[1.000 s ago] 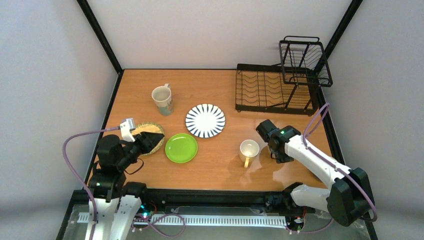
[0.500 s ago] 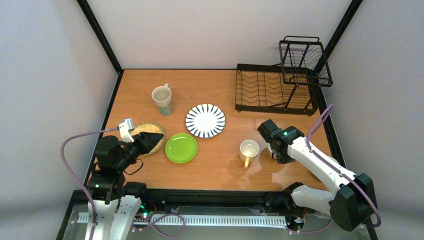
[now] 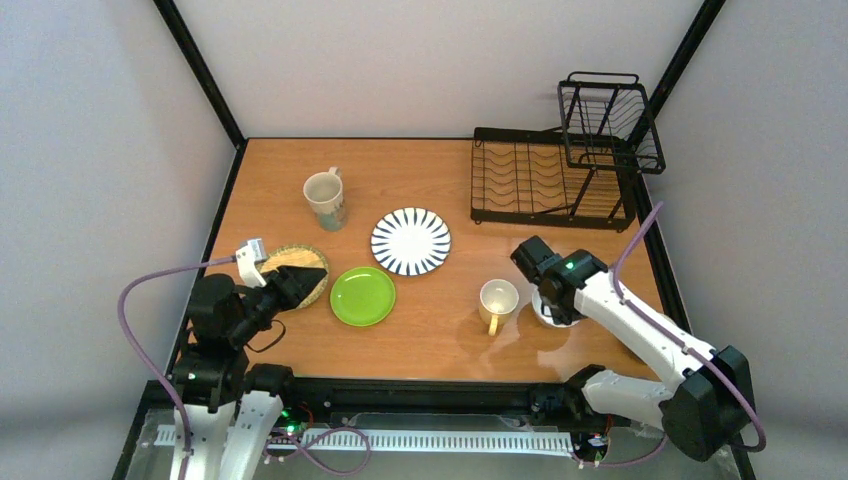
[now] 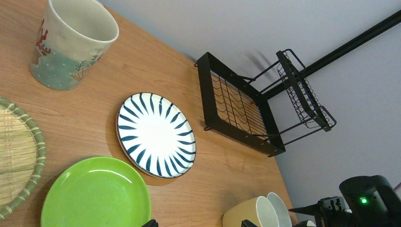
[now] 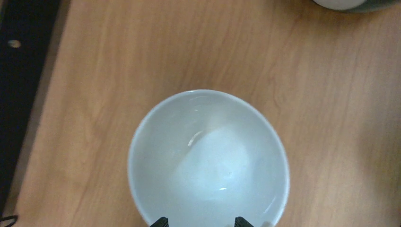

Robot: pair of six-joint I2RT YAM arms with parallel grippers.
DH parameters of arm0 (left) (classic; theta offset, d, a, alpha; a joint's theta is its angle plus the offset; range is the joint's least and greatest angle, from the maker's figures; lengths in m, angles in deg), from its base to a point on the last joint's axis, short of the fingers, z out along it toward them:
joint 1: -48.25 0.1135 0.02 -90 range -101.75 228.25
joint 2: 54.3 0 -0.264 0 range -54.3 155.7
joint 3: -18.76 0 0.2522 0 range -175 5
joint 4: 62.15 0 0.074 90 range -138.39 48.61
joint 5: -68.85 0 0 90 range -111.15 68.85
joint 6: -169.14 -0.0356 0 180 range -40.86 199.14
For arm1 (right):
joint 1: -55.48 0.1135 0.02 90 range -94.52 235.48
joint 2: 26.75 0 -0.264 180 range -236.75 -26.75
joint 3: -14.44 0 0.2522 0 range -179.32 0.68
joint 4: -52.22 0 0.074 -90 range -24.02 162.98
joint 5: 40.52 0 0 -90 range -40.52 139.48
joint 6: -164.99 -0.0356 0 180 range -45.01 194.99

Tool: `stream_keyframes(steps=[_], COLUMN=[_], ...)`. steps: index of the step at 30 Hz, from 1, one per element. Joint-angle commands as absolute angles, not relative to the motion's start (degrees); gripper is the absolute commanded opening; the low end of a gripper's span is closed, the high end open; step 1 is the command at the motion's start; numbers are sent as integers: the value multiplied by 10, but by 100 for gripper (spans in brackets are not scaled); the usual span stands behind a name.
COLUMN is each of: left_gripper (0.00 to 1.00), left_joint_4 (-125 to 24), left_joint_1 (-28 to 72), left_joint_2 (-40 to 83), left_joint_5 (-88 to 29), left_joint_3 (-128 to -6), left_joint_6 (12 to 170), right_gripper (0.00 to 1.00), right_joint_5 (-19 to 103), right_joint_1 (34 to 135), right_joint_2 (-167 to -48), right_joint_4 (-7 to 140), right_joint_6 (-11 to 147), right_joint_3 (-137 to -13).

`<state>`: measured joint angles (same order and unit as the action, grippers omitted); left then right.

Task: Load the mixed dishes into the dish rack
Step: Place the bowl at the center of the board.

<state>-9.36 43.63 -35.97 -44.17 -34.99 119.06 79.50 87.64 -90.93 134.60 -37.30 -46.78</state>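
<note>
My right gripper [image 3: 548,298] is open and points down over a small white bowl [image 3: 552,314]. In the right wrist view the bowl [image 5: 208,161] fills the middle, and the gripper [image 5: 201,222] has a fingertip on each side of its near rim. A pale mug [image 3: 497,303] stands just left of the bowl. A second mug [image 3: 325,198] stands at the back left. The striped plate [image 3: 410,240] and the lime-green plate [image 3: 362,296] lie mid-table. My left gripper [image 3: 300,282] is open and empty over the woven bamboo plate [image 3: 296,262]. The black dish rack [image 3: 545,180] is empty.
The rack's taller wire basket [image 3: 610,122] stands at the far right corner. The black table frame [image 5: 23,71] runs close beside the bowl. In the left wrist view I see the patterned mug [image 4: 71,45], striped plate [image 4: 156,135], green plate [image 4: 94,194] and rack [image 4: 236,111].
My right gripper has shifted slightly, and the white bowl beneath it now shows in the top view. My left arm has barely moved.
</note>
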Motion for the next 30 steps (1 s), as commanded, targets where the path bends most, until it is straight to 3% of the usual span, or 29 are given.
stream_keyframes(steps=[1,7,14,30], left_gripper=[100,99,100,99], left_joint_4=[-93,-116,-131,-206], left_joint_1=[433,433,433,433], left_joint_2=[-345,-300,-224,18], left_joint_5=[-451,-437,-400,-368], left_joint_3=[-368,-369,-394,-462], left_joint_6=[1200,1189,1162,1122], right_gripper=[80,80,80,80], right_joint_5=[845,880,836,736], right_joint_1=[883,883,883,870], right_joint_2=[-941,-1038,-1174,-1544], right_joint_4=[1349,1291,1159,1167], right_joint_6=[-307,-120,106,306], right_joint_3=[-541,-683,-806,-1184])
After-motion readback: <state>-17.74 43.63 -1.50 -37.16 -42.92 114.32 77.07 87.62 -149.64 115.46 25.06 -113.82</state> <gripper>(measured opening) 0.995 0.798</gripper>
